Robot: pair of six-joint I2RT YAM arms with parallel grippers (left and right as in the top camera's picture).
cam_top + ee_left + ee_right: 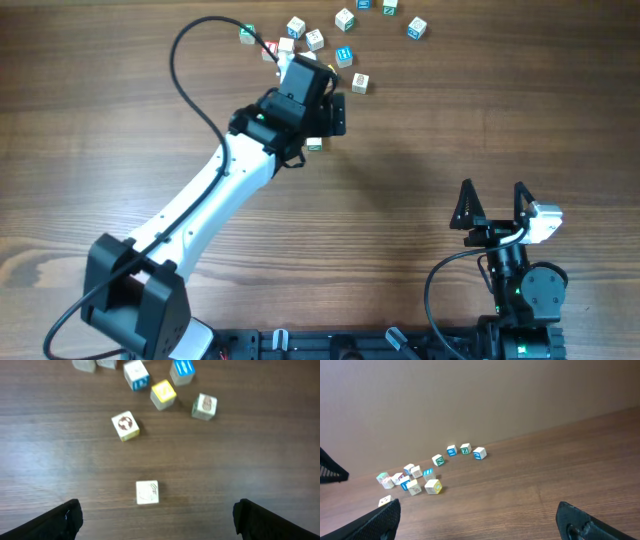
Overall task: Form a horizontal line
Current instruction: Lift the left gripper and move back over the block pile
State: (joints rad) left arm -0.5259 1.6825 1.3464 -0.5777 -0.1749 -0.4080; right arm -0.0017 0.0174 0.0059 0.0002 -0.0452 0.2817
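— What is on the left?
— The left arm (215,190) reaches up across the table (400,200). The left gripper (156,510) hangs over the wood with its fingers (65,520) spread wide, gripping nothing.
— Where are the cubes for the line?
— One pale cube (147,492) sits alone on the table, between the spread fingers and a little ahead of them, touching neither. A cube with a brown mark (125,426) lies beyond it, apart. The other cubes (344,19) lie loose at the far side of the table, and I cannot tell whether any three sit edge to edge.
— And the right side?
— The right gripper (493,190) is at the near side, well apart from every cube, with its jaws spread.
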